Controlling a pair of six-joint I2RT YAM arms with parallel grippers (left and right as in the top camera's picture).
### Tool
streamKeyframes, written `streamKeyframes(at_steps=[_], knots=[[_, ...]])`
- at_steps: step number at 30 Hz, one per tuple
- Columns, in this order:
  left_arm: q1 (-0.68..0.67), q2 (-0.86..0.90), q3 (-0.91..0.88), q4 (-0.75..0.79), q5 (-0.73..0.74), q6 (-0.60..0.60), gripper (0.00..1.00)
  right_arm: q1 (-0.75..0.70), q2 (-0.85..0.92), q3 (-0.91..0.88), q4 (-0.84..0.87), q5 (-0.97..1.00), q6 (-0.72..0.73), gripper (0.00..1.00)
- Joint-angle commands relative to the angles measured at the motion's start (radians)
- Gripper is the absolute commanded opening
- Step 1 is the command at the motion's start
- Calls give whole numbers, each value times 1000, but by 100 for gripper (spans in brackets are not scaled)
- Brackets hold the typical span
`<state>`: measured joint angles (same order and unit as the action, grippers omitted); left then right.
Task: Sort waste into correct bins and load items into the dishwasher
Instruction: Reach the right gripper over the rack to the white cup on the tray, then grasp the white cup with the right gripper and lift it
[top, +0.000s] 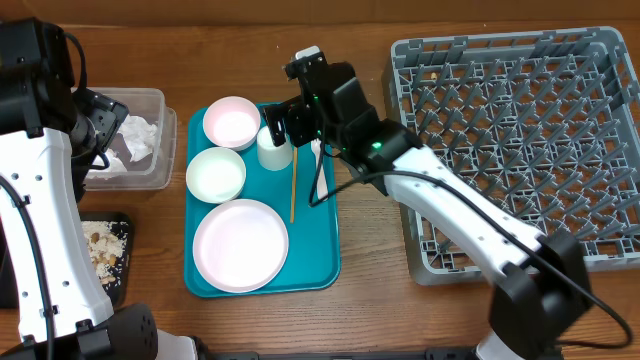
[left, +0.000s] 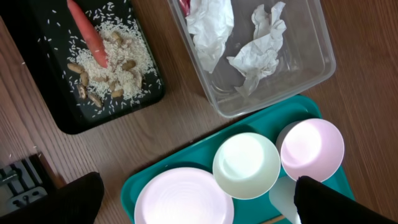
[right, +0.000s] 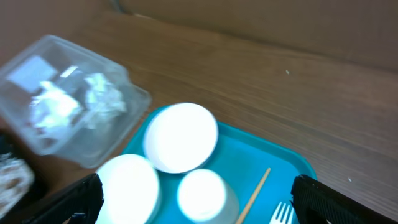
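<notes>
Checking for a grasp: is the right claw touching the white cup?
Apart. In the right wrist view the white cup sits between the fingers of the open right claw, with teal tray showing on each side.

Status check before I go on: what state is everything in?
Clear tub, holds crumpled napkins.
Black tray, holds rice, nuts, carrot.
Teal tray, loaded.
Plate, empty.
Pink bowl, empty, upright.
White bowl, empty, upright.
Cup, upright.
Dish rack, empty.
Left hand, open, empty.
Right hand, open, empty.
</notes>
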<state>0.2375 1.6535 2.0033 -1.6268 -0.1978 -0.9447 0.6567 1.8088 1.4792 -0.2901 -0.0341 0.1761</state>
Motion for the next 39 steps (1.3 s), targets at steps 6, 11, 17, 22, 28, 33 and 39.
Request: streamKeyframes(at_steps=[6,11,17,22,28,33,39], knots=[[4,1,8,1,-3,-21,100,-1,94,26,46,-30,56,100],[4,1,7,1,-3,-21,100,5,198,26,66,-27,56,100],[4,1,7,2,-3,-21,100,32,237,26,114,-27,35,100],[4,1,7,2,-3,-21,100,56,272,26,119,-27,25,100],[4,1,7,2,-3,-21,100,103,281,26,126,131,-17,100],[4,1,7,2,-3,-21,100,109,312,26,157,139,-17,100],[4,1,7,2,-3,-21,100,107,343,26,188,170,-17,100]])
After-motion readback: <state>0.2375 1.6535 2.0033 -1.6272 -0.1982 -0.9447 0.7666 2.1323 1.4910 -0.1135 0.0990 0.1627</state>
